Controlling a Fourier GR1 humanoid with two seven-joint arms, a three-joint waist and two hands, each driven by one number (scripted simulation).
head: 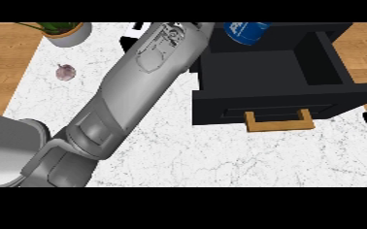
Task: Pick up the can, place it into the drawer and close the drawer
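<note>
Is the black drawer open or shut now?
Open: the drawer is pulled out, its dark inside shows behind the front panel with the wooden handle.

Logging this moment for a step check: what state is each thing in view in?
Black drawer with wooden handle: pulled open, nothing showing on its floor.
Blue can: at the drawer's rear edge, partly cut off; held or not cannot be told.
Grey forearm: stretched across the white marble counter, its hand hidden.
Small purple garlic bulb: lying on the counter.
</note>
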